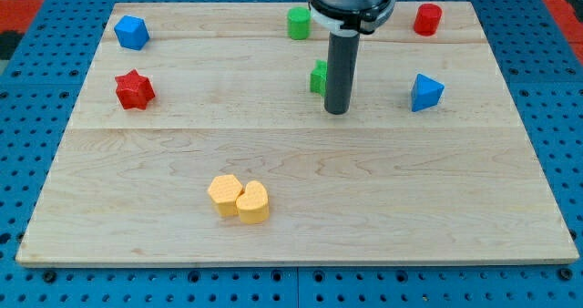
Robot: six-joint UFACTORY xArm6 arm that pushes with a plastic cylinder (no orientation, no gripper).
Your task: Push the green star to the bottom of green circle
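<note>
My tip: the lower end of the straight dark rod, my tip (337, 112), rests on the pale wooden board (301, 208) a little to the view's right of centre, in the upper half.
State of the rod: it is a bare rod with no jaws to open or close, and it has hold of nothing.
Green star: the small green star-shaped block (318, 77) sits just at the view's left of the rod, partly hidden behind it; whether the two touch cannot be told.
Green circle: the green round block (299, 23) stands near the board's top edge, above the green star and slightly to its left, clearly apart from it.
Red block, top right: a red block of rounded shape (427, 19) lies near the top edge, to the view's right of the arm.
Blue block, right: a blue angular block (425, 92) lies to the view's right of my tip, well apart.
Blue block, top left: a blue faceted block (131, 32) sits in the top left corner.
Red star: a red star-shaped block (134, 89) lies below it, near the left edge.
Yellow pair: two yellow blocks, one angular (223, 195) and one rounded (254, 201), touch each other in the lower half, far from my tip.
Surroundings: a blue perforated table (36, 117) surrounds the board.
</note>
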